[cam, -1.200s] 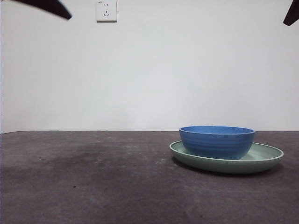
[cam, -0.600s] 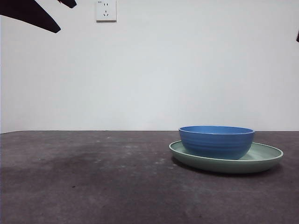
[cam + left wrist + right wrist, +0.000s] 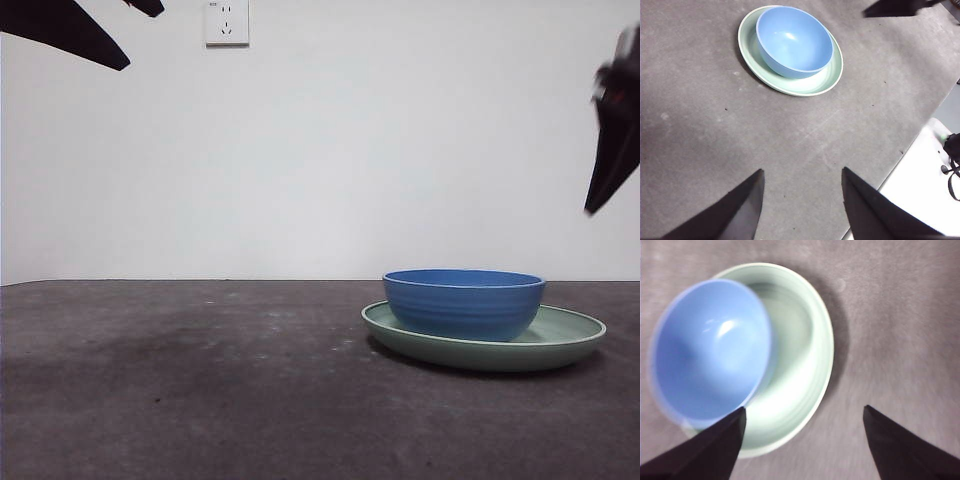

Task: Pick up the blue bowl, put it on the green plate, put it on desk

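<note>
- Dark grey-brown matte counter [image 3: 180, 400]: rough, mottled surface; carries one stacked set.
- White wall socket [image 3: 227, 22]: on the pale wall behind, well apart from the dishes.
- Wide, shallow, glossy sage-green plate [image 3: 570, 335]: flat on the counter.
- Deep, round, smooth blue bowl [image 3: 464, 303]: upright inside the plate, off-centre, empty.
- Right gripper [image 3: 802, 440]: jaws spread wide, above the plate and bowl, touching neither.
- Left gripper [image 3: 802, 200]: jaws apart, holding nothing, over bare counter well away from the dishes.
</note>
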`<state>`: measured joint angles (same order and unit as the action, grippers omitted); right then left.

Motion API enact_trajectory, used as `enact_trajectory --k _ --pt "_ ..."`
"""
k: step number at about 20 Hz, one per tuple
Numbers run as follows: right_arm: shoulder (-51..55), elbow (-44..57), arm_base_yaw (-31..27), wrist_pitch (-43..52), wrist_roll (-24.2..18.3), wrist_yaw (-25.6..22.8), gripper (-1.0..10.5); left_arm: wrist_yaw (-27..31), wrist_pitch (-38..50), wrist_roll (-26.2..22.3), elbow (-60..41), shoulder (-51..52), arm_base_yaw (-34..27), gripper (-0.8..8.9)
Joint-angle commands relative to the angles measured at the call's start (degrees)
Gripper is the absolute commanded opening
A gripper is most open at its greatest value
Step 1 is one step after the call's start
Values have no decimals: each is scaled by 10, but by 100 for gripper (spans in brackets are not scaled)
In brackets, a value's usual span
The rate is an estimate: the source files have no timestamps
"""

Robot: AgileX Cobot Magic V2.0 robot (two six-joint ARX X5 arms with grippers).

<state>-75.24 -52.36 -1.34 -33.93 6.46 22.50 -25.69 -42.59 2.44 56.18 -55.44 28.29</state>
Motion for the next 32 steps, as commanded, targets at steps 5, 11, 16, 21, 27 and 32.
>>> enact_trajectory --k 5,11,16,21,27,32 --pt "-129 -9 0 84 11 13 304 -4 6 -9 4 -3 3 249" --pt "-203 -9 1 143 20 32 204 -4 6 -9 4 -3 3 249" --pt "-225 -9 1 161 20 36 85 -4 6 -9 4 -3 3 249" --pt "-225 -9 0 175 31 37 9 -3 6 -9 4 -3 3 249" --pt "-192 -9 0 179 47 70 9 -3 5 -9 4 -3 3 249" --pt "-144 -9 11 181 72 96 9 -3 6 -9 4 -3 3 249"
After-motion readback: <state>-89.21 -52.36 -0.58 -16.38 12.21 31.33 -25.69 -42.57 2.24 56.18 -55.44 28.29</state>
